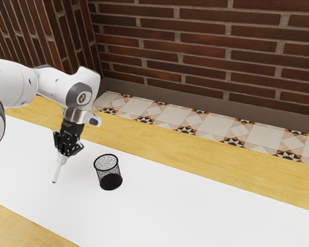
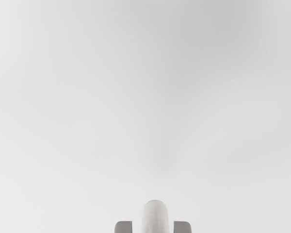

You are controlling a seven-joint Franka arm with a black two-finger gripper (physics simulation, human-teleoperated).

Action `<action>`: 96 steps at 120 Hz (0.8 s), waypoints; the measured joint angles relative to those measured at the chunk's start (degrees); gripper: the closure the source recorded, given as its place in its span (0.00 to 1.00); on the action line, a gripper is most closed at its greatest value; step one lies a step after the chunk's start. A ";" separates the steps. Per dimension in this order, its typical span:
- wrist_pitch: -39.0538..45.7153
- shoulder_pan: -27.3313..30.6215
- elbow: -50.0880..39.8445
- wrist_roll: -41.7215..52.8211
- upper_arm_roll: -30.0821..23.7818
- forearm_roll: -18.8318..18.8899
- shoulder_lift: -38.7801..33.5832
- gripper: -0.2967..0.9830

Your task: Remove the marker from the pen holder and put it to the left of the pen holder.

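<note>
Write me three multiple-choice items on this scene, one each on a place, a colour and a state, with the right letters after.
1. Relative to the pen holder, where is the marker?
A) Inside it
B) Outside it, at the gripper
C) Lying across its rim

2. What colour is the pen holder?
A) Black
B) Red
C) Blue

3. How does the pen holder stand?
A) On its side
B) Upside down
C) Upright

1: B, the marker's long body shows below the gripper, apart from the pen holder.
2: A, its rim and base are black.
3: C, its open rim faces up and its base is down.
</note>
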 joint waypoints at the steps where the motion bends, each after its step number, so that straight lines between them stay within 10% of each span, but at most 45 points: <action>1: -0.06 0.00 0.09 0.06 0.00 -0.02 0.22 0.82; 47: -1.83 -0.98 8.16 3.89 -1.13 -8.63 -4.33 0.38; 96: -4.40 -7.50 14.97 0.98 -1.22 -10.41 -20.76 0.25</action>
